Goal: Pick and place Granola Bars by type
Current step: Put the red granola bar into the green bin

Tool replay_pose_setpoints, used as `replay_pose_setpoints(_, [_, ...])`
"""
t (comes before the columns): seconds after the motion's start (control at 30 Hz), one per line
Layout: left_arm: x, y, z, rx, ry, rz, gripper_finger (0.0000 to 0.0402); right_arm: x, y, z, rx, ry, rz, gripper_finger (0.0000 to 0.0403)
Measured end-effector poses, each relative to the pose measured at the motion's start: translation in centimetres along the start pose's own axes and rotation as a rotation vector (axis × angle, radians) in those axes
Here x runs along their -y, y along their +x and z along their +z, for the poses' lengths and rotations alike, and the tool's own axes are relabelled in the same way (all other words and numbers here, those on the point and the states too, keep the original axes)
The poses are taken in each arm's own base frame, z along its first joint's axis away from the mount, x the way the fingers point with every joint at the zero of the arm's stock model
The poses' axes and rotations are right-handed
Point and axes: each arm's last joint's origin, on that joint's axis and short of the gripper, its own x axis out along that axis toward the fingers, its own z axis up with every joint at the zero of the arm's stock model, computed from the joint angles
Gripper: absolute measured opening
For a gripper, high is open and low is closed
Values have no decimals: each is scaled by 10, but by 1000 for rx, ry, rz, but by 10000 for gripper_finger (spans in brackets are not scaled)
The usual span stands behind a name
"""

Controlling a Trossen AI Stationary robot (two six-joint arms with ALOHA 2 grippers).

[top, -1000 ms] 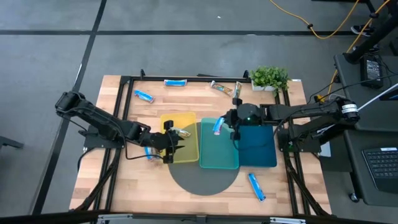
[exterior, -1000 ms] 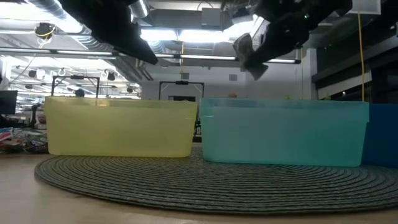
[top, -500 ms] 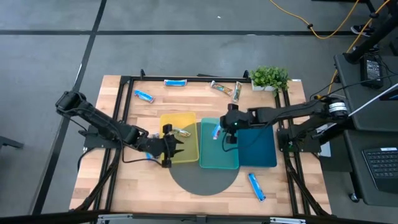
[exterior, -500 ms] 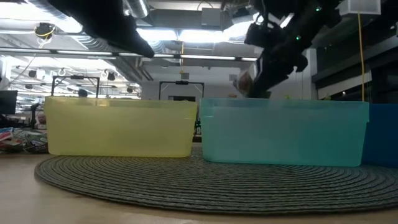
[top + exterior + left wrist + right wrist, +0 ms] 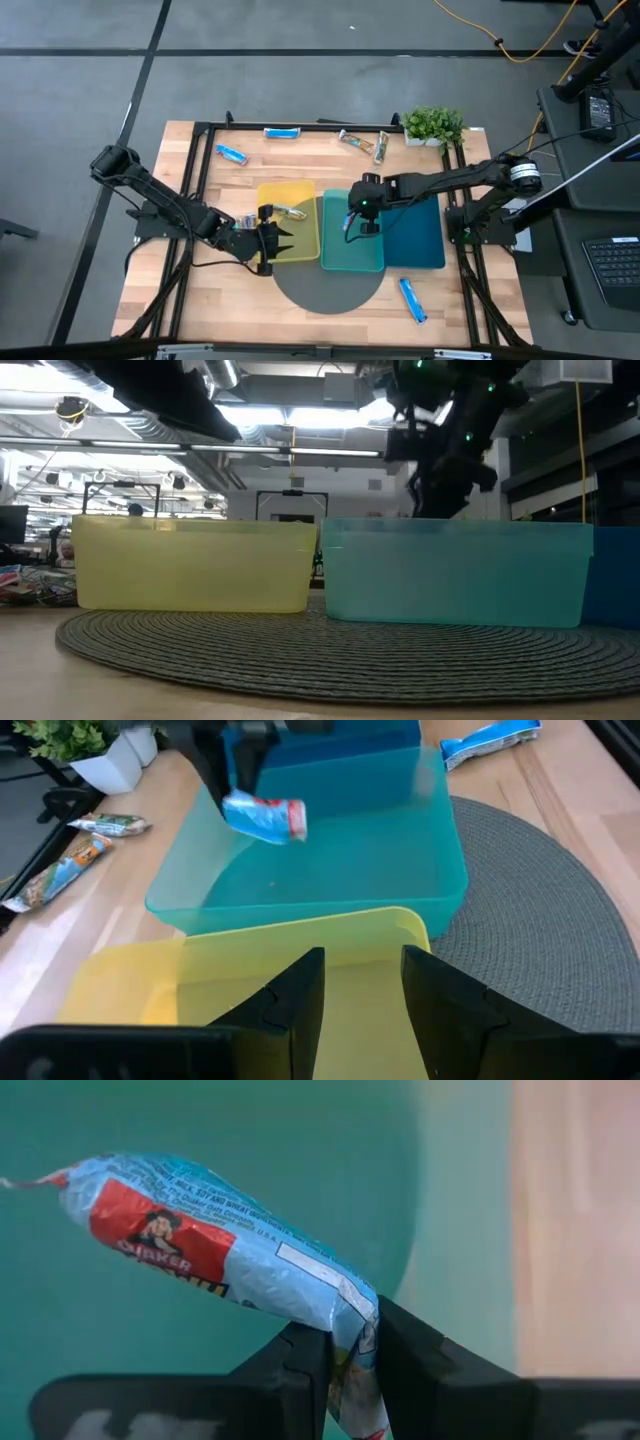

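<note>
My right gripper (image 5: 351, 220) is shut on a light blue granola bar with a red patch (image 5: 210, 1240) and hangs low over the teal tray (image 5: 352, 258). The left wrist view shows that bar (image 5: 266, 818) inside the tray's walls. My left gripper (image 5: 360, 995) is open and empty, over the yellow tray (image 5: 300, 240) near its left side. A tan bar (image 5: 292, 212) lies flat in the yellow tray. In the low view the right gripper (image 5: 437, 485) dips behind the teal wall, and the bar is hidden. My right gripper pinches the light blue bar between its two fingers (image 5: 305, 1370) at one end, by the crimped wrapper (image 5: 355, 1330). The fingers come from above, pointing down. The bar sticks out sideways from the hold, lifted clear above the teal tray's floor.
Loose bars lie on the wood: two blue ones (image 5: 231, 154) (image 5: 282, 132) far left, two tan ones (image 5: 352, 140) (image 5: 382, 146) by the potted plant (image 5: 433, 125), one blue (image 5: 411, 300) near right. A dark blue tray (image 5: 420, 240) adjoins the teal one. The yellow and teal trays sit partly on a grey round mat (image 5: 330, 292).
My right gripper has carried the bar toward the table's near-left and down, from above the teal tray's far edge to low inside it. In the low view the bar has sunk behind the tray wall. My left gripper has drawn back slightly toward the left.
</note>
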Motion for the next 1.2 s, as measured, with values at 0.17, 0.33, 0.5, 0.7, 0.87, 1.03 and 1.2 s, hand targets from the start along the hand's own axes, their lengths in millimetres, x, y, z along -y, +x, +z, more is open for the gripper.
replay_pose_setpoints(0.17, [4, -3, -1, 6, -6, 5, 127, -5, 23, -2, -61, -22, 4, 74])
replay_pose_setpoints(0.33, [5, -4, -2, 3, 1, 0, 127, -7, 36, -5, -93, -45, 6, 74])
replay_pose_setpoints(0.5, [5, -4, -2, 2, 1, 1, 127, -8, 41, -4, -93, -47, 6, 74])
replay_pose_setpoints(0.7, [5, -4, -2, 3, 1, 2, 127, -8, 41, -4, -92, -45, 6, 74])
replay_pose_setpoints(0.87, [5, -4, -2, 2, 1, 2, 127, -8, 41, -4, -88, -32, 5, 74])
replay_pose_setpoints(1.03, [5, -4, -2, 2, 1, 2, 127, -8, 41, -4, -86, -32, 4, 76])
replay_pose_setpoints(1.2, [5, -4, -2, 2, 1, 2, 127, -8, 41, -4, -86, -36, 4, 106])
